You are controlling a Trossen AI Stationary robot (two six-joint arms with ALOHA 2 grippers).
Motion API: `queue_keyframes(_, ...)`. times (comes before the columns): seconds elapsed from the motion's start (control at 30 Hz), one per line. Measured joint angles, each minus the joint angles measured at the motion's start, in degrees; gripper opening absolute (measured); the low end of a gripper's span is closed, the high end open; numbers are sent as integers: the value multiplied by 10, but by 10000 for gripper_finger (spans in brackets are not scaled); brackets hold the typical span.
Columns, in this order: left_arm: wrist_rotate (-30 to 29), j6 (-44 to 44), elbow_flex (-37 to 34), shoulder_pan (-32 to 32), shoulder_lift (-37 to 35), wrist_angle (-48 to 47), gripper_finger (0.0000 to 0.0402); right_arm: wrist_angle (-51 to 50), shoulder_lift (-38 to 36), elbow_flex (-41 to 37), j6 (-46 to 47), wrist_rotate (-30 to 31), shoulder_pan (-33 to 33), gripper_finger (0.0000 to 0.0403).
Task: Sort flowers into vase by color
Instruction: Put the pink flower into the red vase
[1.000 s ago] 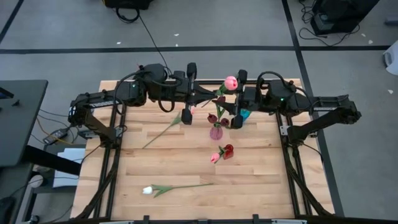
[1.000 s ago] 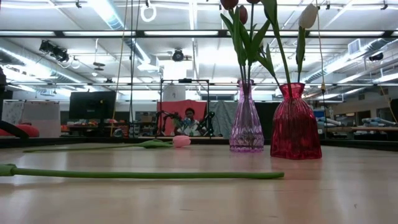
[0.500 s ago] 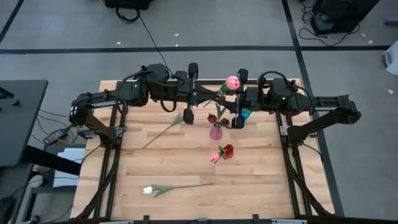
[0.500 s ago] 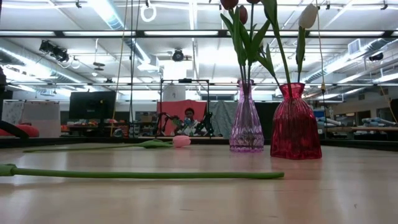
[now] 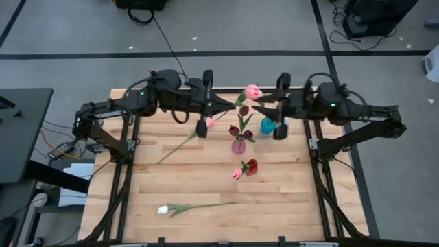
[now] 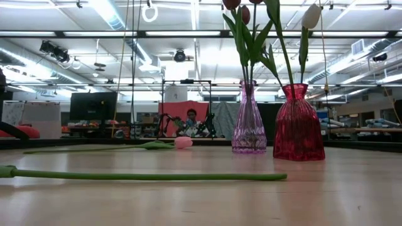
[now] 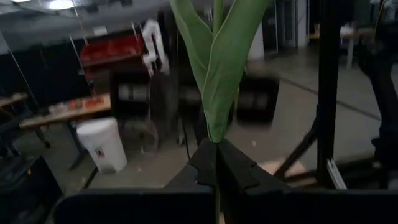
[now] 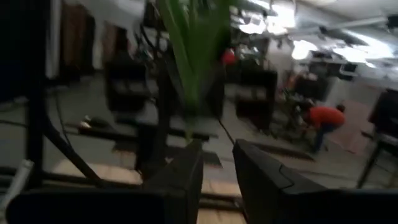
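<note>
A pink tulip (image 5: 252, 90) hangs in the air over the far part of the table, and my left gripper (image 5: 230, 104) is shut on its green stem. Its leaves (image 7: 214, 68) rise just past the fingertips (image 7: 216, 152). My right gripper (image 5: 263, 103) stands open a little to the right of the tulip; blurred leaves (image 8: 193, 56) show ahead of its fingers. Below them a purple vase (image 5: 238, 145) holds maroon tulips. A red vase (image 5: 252, 167) and a teal vase (image 5: 267, 125) stand nearby. My left gripper pinches the pink tulip's stem at the foot of its leaves (image 7: 215, 138) between its two shut fingers. The fingers reach in level from the table's left side. The tulip is lifted clear, its head slanting toward the far right; the lower stem is hidden by the gripper.
A pink tulip (image 5: 184, 142) lies on the table at the left of the vases, and a white tulip (image 5: 193, 205) lies near the front edge. In the low view both stems (image 6: 144, 176) stretch flat across the wood beside the purple vase (image 6: 249, 129) and the red vase (image 6: 298, 125).
My right gripper has drawn back toward the table's right edge, away from the pink tulip. The tulip stays aloft in my left gripper, its head nearly where it was.
</note>
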Motion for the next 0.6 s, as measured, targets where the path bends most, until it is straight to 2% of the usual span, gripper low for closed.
queue_keyframes(0.13, 0, -5, -1, 0, 8, -28, 4, 34, -12, 0, 0, -36, 20, 113)
queue_keyframes(0.27, 0, -10, -1, 0, 15, -30, 4, 71, 1, 0, -24, -40, 41, 112)
queue_keyframes(0.6, 0, -16, -1, 0, 20, -59, 4, 124, 36, 0, -118, 43, 73, 111)
